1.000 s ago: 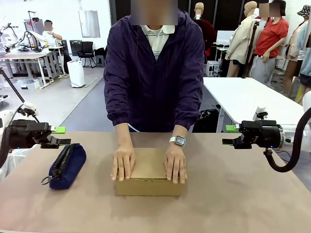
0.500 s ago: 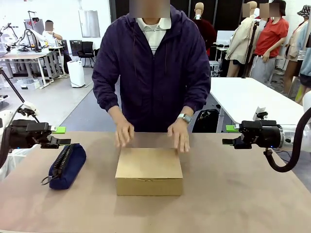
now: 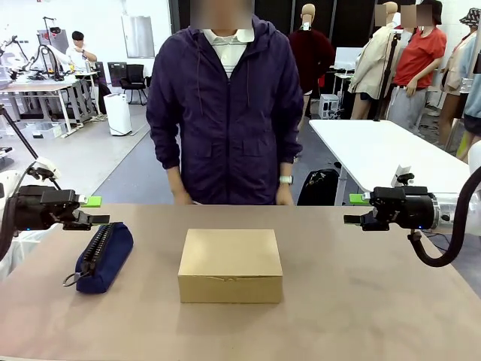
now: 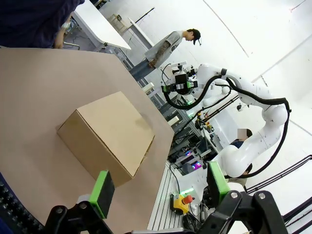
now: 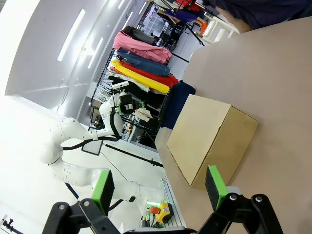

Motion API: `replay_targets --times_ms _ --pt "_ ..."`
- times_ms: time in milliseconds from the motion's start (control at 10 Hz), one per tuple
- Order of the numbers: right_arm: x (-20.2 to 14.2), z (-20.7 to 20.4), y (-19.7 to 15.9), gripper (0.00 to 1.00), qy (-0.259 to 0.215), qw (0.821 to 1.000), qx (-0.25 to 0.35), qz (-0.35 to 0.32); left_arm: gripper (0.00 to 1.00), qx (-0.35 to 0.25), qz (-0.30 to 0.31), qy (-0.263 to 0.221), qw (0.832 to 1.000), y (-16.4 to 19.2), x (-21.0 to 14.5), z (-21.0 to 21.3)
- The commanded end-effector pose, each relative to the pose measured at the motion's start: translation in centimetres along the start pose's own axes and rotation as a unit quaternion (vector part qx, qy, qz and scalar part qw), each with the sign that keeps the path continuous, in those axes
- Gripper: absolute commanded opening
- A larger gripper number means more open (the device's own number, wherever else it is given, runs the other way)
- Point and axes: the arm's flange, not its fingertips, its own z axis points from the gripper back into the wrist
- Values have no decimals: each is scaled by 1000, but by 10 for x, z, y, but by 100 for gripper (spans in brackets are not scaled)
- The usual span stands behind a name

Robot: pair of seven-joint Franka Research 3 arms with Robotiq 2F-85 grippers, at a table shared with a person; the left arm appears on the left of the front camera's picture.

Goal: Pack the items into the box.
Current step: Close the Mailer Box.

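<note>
I see the tan cardboard box (image 3: 230, 265) sitting closed at the middle of the brown tabletop (image 3: 376, 301), its flap lid down flat, with nothing touching it. The person in a dark purple zip jacket (image 3: 225, 113) stands at the far edge of the tabletop, arms hanging at the sides, hands below the tabletop's edge and well clear of the box. My left end effector (image 3: 92, 211) hovers at the left side of the tabletop, above the far end of a navy zipped pouch (image 3: 104, 257) that lies on the surface left of the box; in the left wrist view its green-padded fingers (image 4: 102, 193) stand apart with nothing between them, the box (image 4: 107, 139) lying beyond them on the tabletop. My right end effector (image 3: 355, 210) hovers off at the right side, well apart from the box; in the right wrist view its fingers (image 5: 215, 186) are likewise spread and empty, the box (image 5: 210, 137) ahead of them and the navy pouch (image 5: 176, 103) just beyond it. I cannot see the box's contents with the lid shut.
</note>
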Motion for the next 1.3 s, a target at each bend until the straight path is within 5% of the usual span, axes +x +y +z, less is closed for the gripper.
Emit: replay_targets --times_ms 0,1200 --pt "1 -1 2 100 0 1000 -4 11 100 1 -9 0 1000 -2 -2 1" --pt "1 -1 2 100 0 1000 -4 11 100 1 -9 0 1000 -2 -2 1"
